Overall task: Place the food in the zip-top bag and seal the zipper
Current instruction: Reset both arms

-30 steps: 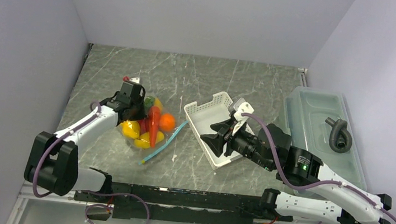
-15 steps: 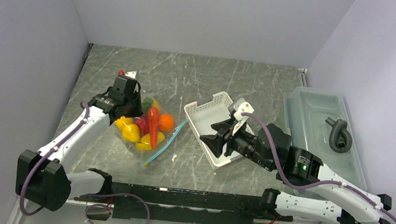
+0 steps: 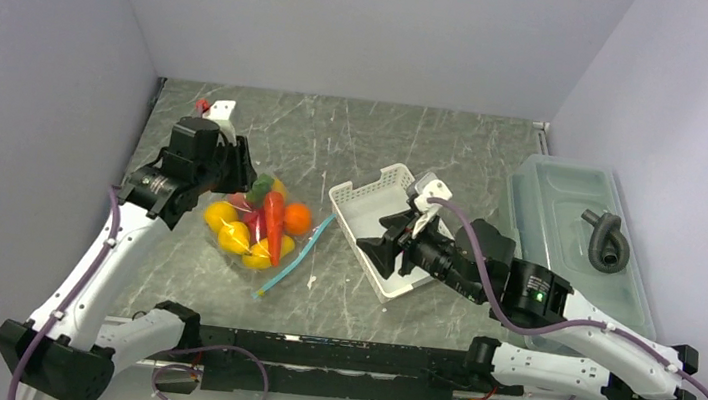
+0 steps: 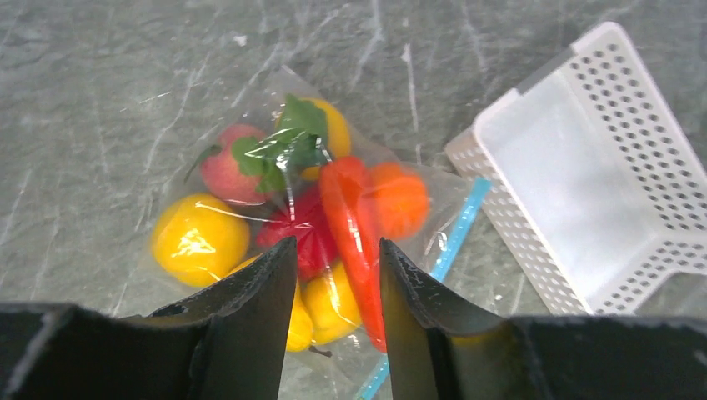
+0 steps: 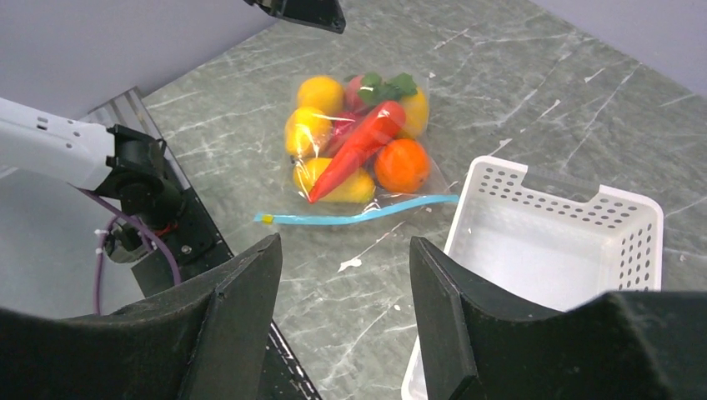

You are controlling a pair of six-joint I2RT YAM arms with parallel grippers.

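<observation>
Basket [image 3: 356, 193] beside filled zip-top bag [image 4: 438, 208], lidded bin [image 3: 555, 208] far right, left fingers [image 4: 250, 325] and right fingers [image 5: 238, 325] apart, empty

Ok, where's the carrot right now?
Top view, left of centre: the carrot lies inside the zip-top bag, beside the orange, left of the white basket.

The left arm [image 3: 108, 248] rises from its base and bends at the elbow, with the wrist held high at the left side. The left pincer [image 4: 333, 308] points downward, and its jaws stand a little apart. The right arm [image 3: 606, 339] is held high and reaches toward the middle. The right pincer [image 5: 343, 275] has its jaws wider apart.
</observation>
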